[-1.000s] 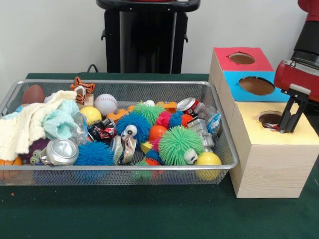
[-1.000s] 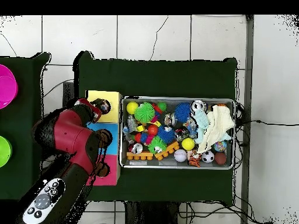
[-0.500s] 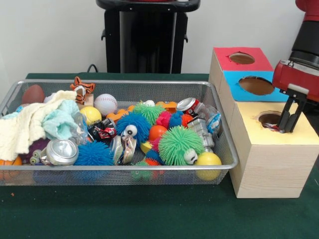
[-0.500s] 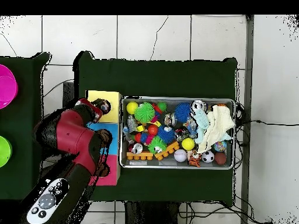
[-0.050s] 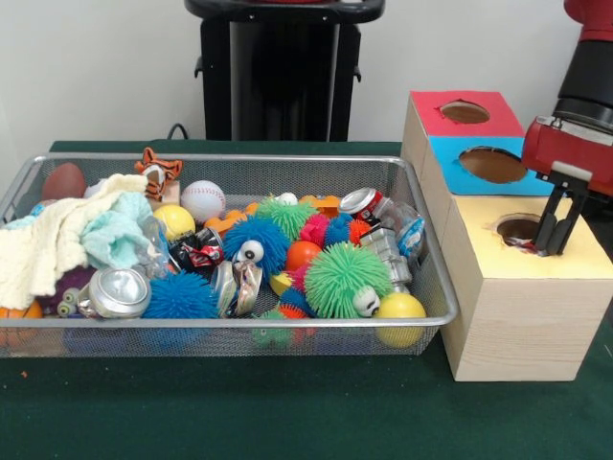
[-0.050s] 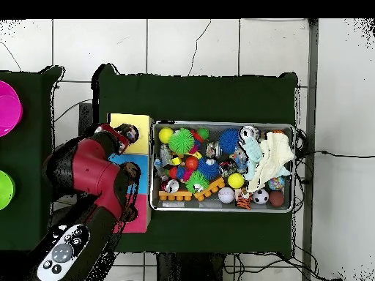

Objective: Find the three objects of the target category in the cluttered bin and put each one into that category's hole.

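The gripper (image 5: 555, 247) stands at the yellow box's hole (image 5: 518, 228), fingers narrowly apart; any held item is hidden.

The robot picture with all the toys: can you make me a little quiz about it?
1. True or false: the claw is over the bin.
2. Which colour is the box top with the hole beside the claw: A red, B blue, C yellow?
3. What striped toy animal sits at the bin's far rim?

Key: 1 false, it is at the boxes. 2 C. 3 the tiger.
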